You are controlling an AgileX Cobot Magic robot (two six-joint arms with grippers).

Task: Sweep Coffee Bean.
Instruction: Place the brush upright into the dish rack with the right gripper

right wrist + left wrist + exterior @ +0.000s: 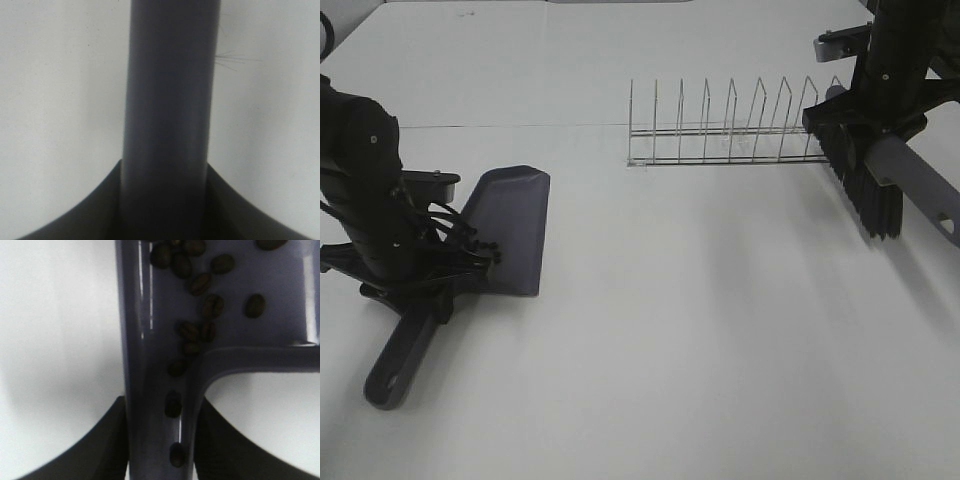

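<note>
Nearest us, our left gripper [160, 460] is clamped tight on the handle of the grey dustpan [515, 225], which sits on the white surface [700, 360]. The coffee beans [212, 305] lie inside the pan just ahead of that gripper. A few trail down the handle channel, right between its fingers. Farther off, our right gripper [165, 220] is closed around the grey handle of the brush [870, 190]. Its black bristles point down below the gripper, just beside the end of a wire rack [730, 135].
</note>
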